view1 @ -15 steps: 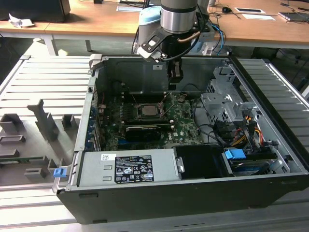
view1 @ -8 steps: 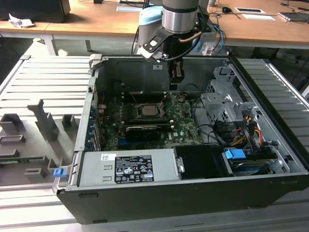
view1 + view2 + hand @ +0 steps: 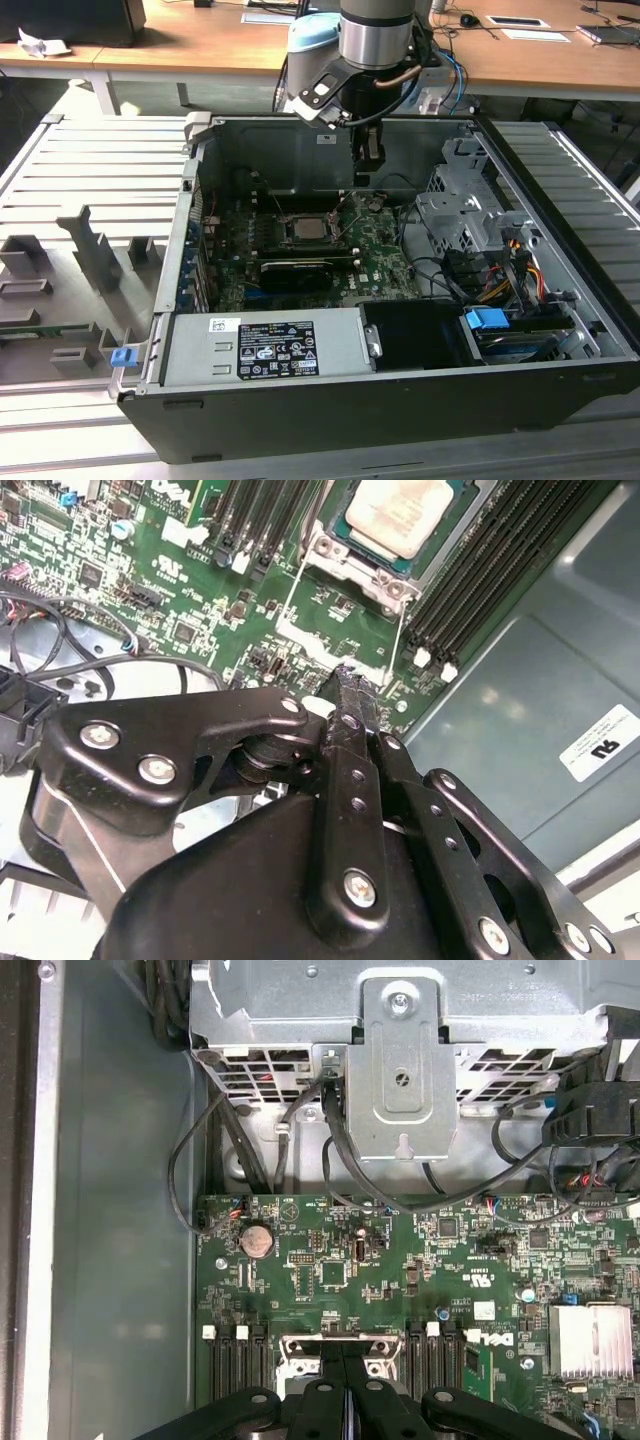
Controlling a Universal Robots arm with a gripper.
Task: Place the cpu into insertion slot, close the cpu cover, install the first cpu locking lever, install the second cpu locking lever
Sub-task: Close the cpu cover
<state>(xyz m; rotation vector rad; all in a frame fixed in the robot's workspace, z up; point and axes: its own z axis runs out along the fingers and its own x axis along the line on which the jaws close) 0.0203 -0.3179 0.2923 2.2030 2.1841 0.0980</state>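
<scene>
Pale silvery-beige metal of the cpu (image 3: 400, 510), flat and square, seated in the black insertion slot (image 3: 281, 231) on the green circuit board (image 3: 400, 1270), with the thin grey cpu cover (image 3: 330, 542) apparently folded down around it. Two thin wire locking levers (image 3: 401, 630) seemingly unlatched, hence judged outstanding. Matte black end effector (image 3: 352, 680) clenched on nothing, hovering near the slot, to the exterior view's right.

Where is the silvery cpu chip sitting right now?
The cpu lies on the green motherboard between two banks of black memory slots; in the exterior view it is slightly to that view's left of the gripper.
</scene>
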